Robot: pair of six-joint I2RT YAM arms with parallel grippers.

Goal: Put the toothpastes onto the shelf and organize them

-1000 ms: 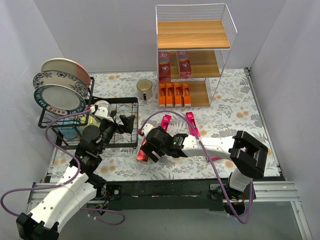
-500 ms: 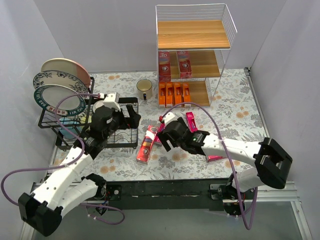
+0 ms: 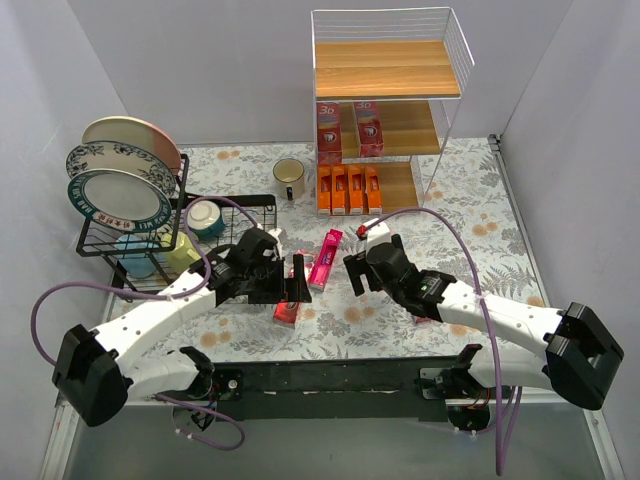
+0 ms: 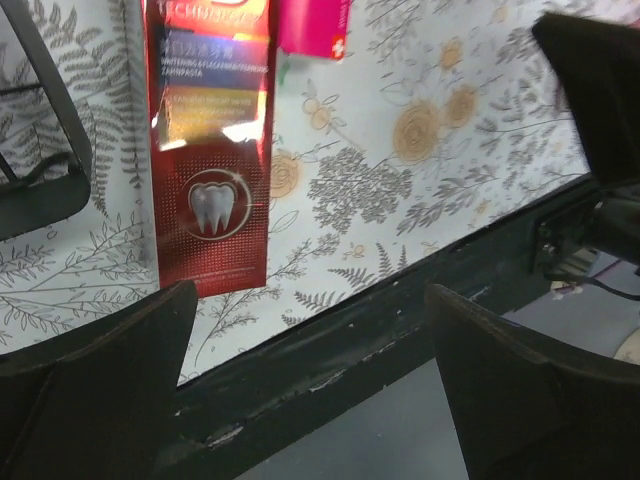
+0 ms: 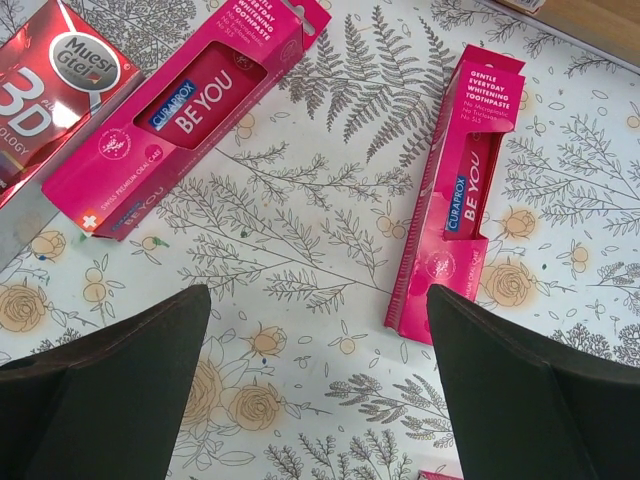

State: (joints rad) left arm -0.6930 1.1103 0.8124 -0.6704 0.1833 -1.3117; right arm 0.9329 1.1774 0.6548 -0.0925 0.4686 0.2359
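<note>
The shelf (image 3: pixel 390 70) stands at the back. Two red 3D cartons (image 3: pixel 345 128) stand on its middle board and several orange cartons (image 3: pixel 348 188) on its bottom board. A red carton (image 3: pixel 287 312) lies flat near the front edge, also in the left wrist view (image 4: pixel 210 150). My left gripper (image 3: pixel 293 285) is open and empty just above it (image 4: pixel 320 400). One pink carton (image 3: pixel 325 258) lies beside it (image 5: pixel 190 110). Another pink carton (image 5: pixel 465 190) lies under my right arm. My right gripper (image 3: pixel 356 272) hovers open and empty between the pink cartons (image 5: pixel 320 390).
A black dish rack (image 3: pixel 150 240) with plates (image 3: pixel 125 170) and cups stands at the left, close to my left arm. A mug (image 3: pixel 290 178) stands left of the shelf. The table's black front edge (image 4: pixel 380 330) lies below my left gripper. A pink carton end (image 3: pixel 425 318) peeks out by my right arm.
My left gripper swung right from the dish rack to over the red carton. My right gripper drew back right from the red carton to between the pink cartons.
</note>
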